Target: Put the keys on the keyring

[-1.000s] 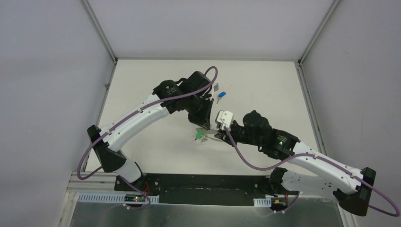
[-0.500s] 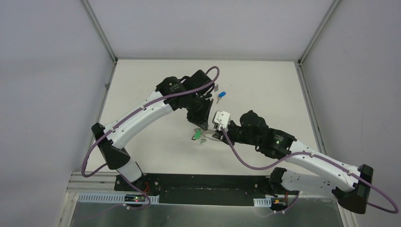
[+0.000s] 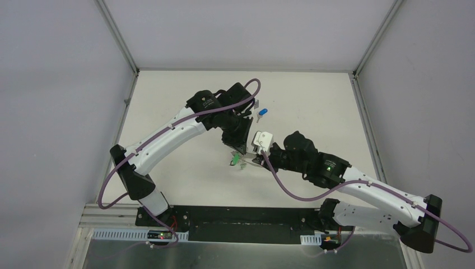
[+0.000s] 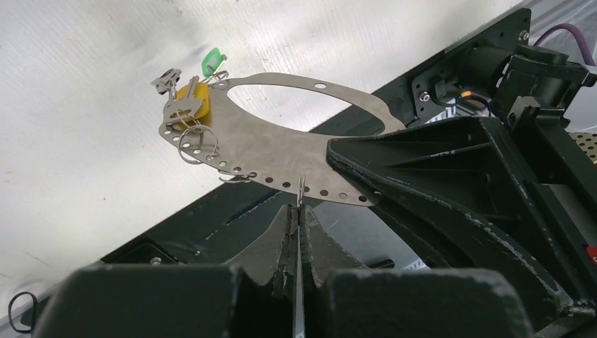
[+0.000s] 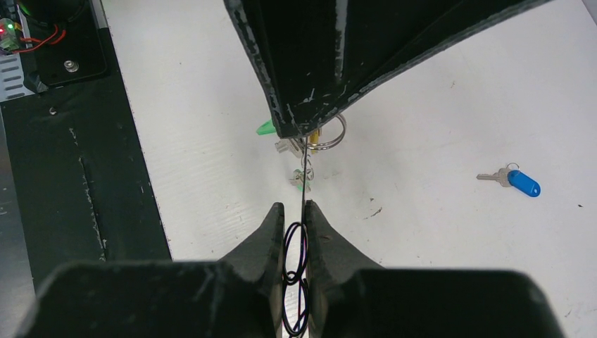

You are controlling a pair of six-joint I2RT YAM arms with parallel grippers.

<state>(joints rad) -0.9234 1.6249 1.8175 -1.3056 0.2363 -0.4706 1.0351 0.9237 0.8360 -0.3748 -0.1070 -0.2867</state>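
Mid-table, well above the surface, both arms are meeting over the keyring (image 4: 281, 158). It's looking like a flat thin metal plate w/ an oval cutout and a row of tiny holes round the rim, not a wire loop. The right gripper (image 5: 294, 210) is pinching it by the edge, fingers nearly together w/ only the sheet's thickness between them. It's hanging clear of the table (image 5: 457, 127) afaict.

The left gripper (image 4: 299, 211) is clamping fully closed on a thin metal sliver (image 4: 300, 189) that's poking up right at the holed rim. Prob a small ring or clip seen edge-on, can't tell which. Some keys (image 4: 184, 105) w/ green and yellow heads are dangling off the plate's left end, next to a bare split ring (image 4: 181, 148). A blue-tagged key (image 5: 517, 182) is lying on the table on the far side, well apart from the rest.

Handling, imo:
- **Plate:** it's looking light, stiff-ish but springy, and it's slick bare steel. I'm thinking pads across the flat face, away from the holes in use. A narrow edge grip could let it pivot.
- **Keys:** they're tiny, light and hanging loose, so going for the plastic head is prob easier than the blade.
- **Blue one:** it's lying flat, so I'm guessing a pinch across the tag's sides.
- **Sliver:** this is the fiddly bit. The risk I'm seeing is it twisting or slipping out of the pinch.
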